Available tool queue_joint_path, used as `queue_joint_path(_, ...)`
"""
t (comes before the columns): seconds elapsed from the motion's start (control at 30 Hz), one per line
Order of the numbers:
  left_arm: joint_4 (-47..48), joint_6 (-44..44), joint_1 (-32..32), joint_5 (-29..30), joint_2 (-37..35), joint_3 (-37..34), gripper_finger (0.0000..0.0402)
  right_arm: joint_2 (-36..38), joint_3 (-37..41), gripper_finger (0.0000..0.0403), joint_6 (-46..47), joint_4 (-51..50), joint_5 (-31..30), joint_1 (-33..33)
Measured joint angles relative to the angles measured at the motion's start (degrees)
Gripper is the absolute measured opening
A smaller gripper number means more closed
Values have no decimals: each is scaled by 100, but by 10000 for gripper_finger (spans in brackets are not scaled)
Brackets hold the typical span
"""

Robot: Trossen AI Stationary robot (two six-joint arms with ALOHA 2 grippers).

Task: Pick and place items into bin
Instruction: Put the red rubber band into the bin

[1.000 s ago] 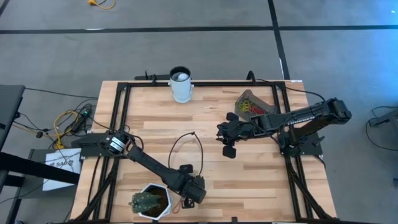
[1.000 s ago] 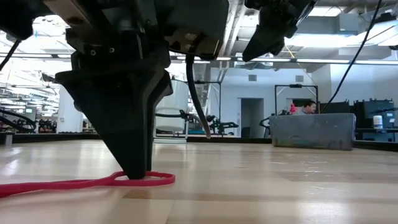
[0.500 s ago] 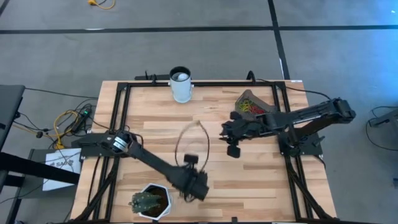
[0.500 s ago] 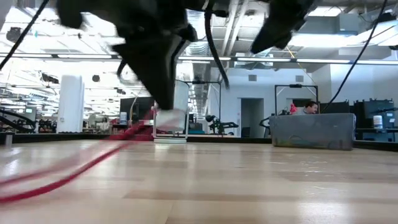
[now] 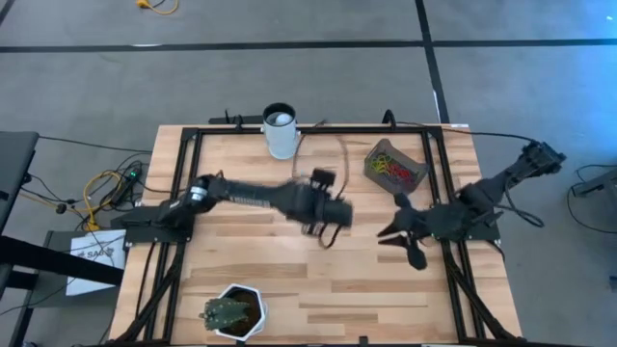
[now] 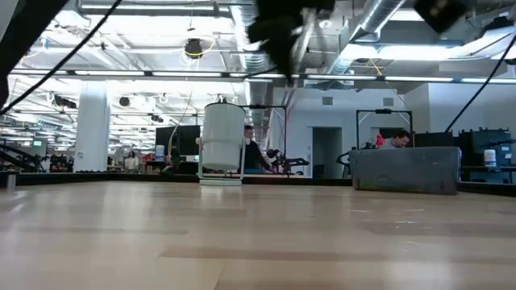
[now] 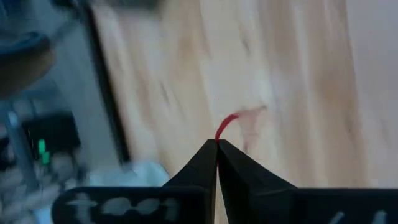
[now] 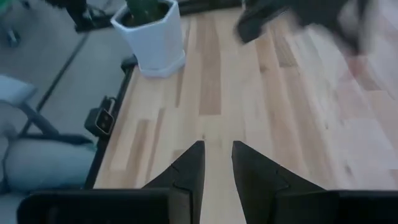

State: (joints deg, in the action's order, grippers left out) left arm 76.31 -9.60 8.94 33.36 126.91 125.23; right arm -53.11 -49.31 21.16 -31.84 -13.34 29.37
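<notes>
My left gripper (image 5: 333,220) hangs high over the middle of the table, shut on a red rubber band (image 7: 226,124). In the low view it (image 6: 282,36) shows only as a blur near the top. The bin (image 5: 395,166), a dark shallow tray, sits flat on the table by the far right corner. It holds a heap of red, green and yellowish bands (image 5: 388,166). In the low view the bin (image 6: 405,169) stands at the right. My right gripper (image 5: 393,224) is open, near the table's right edge and on the near side of the bin, touching nothing. My left gripper pinches the red rubber band between its shut fingertips (image 7: 211,155). A short red end (image 7: 225,126) sticks out past the tips. The band is lifted clear of the table. The rest of it is hidden behind the fingers.
A white cylindrical cup (image 5: 280,130) stands at the far edge. A white hexagonal plant pot (image 5: 231,310) sits at the near edge left of centre, and also shows in the right wrist view (image 8: 152,31). Black frame rails (image 5: 183,193) run along the table's sides. Bare wood lies between the arms.
My left gripper rose from the table near the near edge, taking the red band up with it. It then swung toward the far edge and the right, toward the bin. The band left the table entirely. My right gripper drew back toward the table's right edge.
</notes>
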Motion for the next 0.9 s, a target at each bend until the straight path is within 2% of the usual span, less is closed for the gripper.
queue_joint_path(0.07,-535,-679,-313,-267,-3,438,0,235,528,77,241,554,-481,418)
queue_joint_path(0.2,-2121,-1567,-1003,-1424,-33,984,0,624,1622,77,811,1554,-1375,1179)
queue_joint_path(0.27,-3013,-1738,-1342,-1981,-46,964,0,726,2085,77,1123,1950,-1729,1500)
queue_joint_path(0.33,-3481,-1774,-1643,-2591,-28,948,0,738,2481,77,1382,2344,-1951,1779)
queue_joint_path(0.4,-4217,-1758,-1886,-3186,81,880,0,686,2849,77,1659,2712,-2030,2021)
queue_joint_path(0.47,-4547,-1601,-2073,-3623,267,853,0,552,3159,77,1947,3138,-2060,2204)
queue_joint_path(0.67,-6022,-1497,-2325,-3726,1010,840,0,-67,3676,77,2481,4163,-2238,2566)
queue_joint_path(0.9,-7530,-1141,-2466,-3571,1681,842,0,-846,3688,77,2543,4494,-2238,2733)
